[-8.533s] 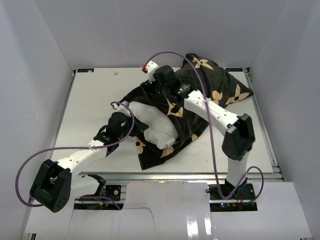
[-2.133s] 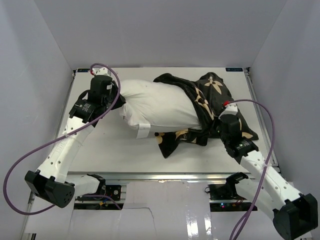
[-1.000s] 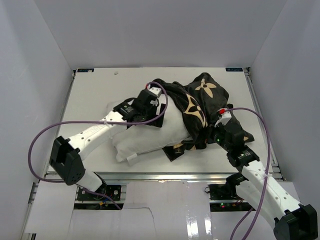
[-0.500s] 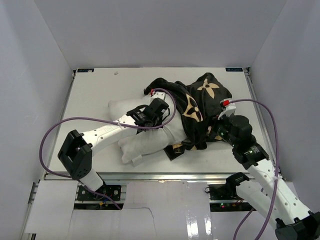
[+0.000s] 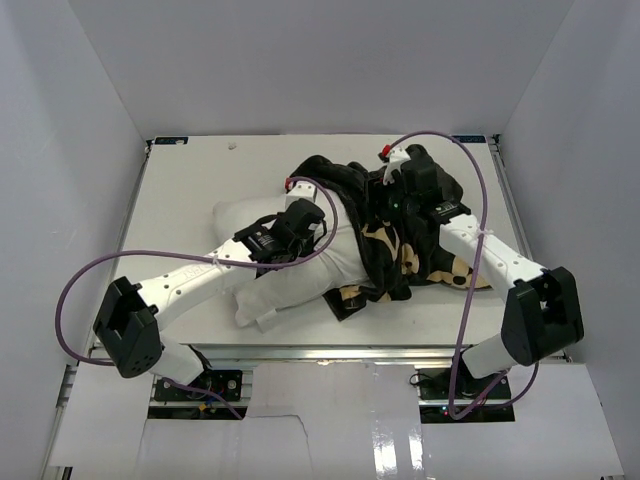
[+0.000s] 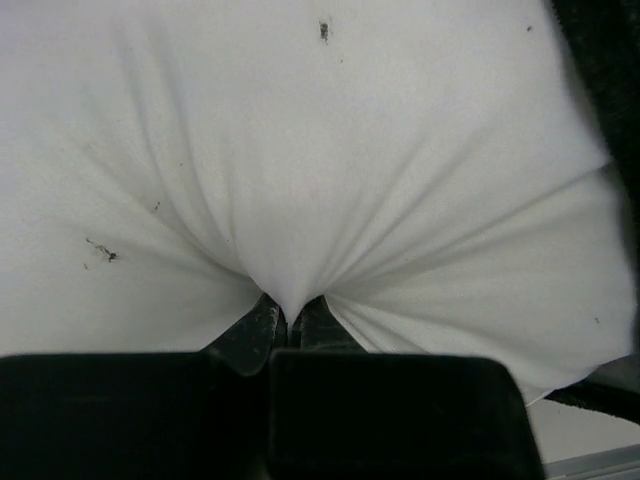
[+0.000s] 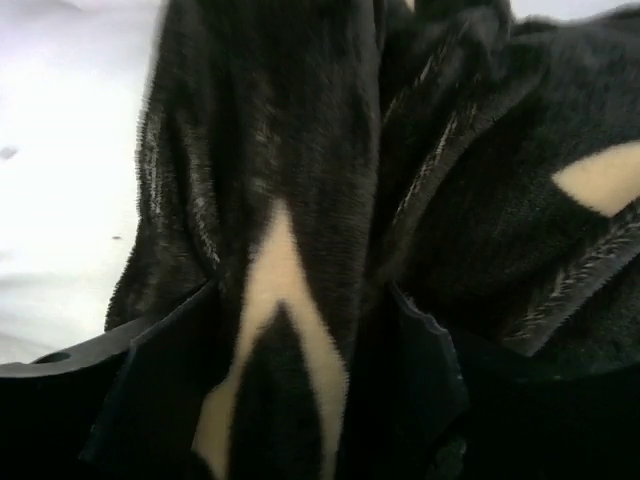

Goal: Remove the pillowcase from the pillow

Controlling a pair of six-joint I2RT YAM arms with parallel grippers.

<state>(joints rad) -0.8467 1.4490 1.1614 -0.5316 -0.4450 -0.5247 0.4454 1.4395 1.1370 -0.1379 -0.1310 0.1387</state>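
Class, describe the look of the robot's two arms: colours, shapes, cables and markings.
Both the left arm and right arm have white tubular links joined by bulky black joint housings. A loose purple cable loops along each, with a small red mark near each wrist.

I can read no words, numbers or brand marks in any of my three views. A small sticker (image 5: pixel 170 140) sits at the far left corner of the table (image 5: pixel 185 190), and another sticker (image 5: pixel 468 138) at the far right corner. Both are too small to make out. The pillowcase (image 5: pixel 345 180) carries only tan flower shapes, no letters. The pillow (image 6: pixel 300 150), close under my left wrist camera, shows plain white cloth with a few dark specks.
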